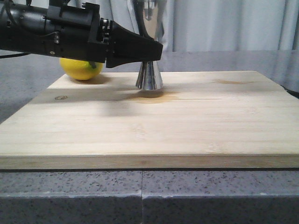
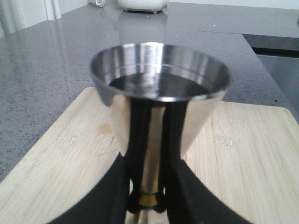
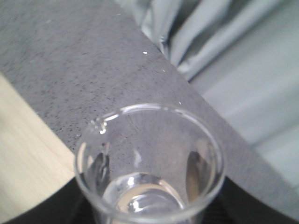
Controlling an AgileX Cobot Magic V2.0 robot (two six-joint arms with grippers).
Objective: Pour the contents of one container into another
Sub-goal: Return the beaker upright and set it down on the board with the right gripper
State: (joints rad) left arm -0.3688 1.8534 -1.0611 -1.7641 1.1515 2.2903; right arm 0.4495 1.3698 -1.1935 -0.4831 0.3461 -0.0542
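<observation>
Left claw (image 1: 152, 52) pinching the jigger (image 1: 149, 77) at its gold-banded waist, fingers (image 2: 110, 196) pressed on both sides. Below the claw, jigger foot standing on the board (image 1: 187, 126); above the fingers, cup holding dark liquid. Behind the claw, a lemon (image 1: 81, 68). Right claw: the beaker (image 3: 149, 163) seen upright in its grip, held clear of the counter.

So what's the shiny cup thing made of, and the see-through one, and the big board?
The jigger looks like polished steel: it mirrors its surroundings, with a gold band at the waist. The beaker seems clear glass, though it could be plastic; the counter shows through it. The board looks like pale wood with a visible grain.
</observation>
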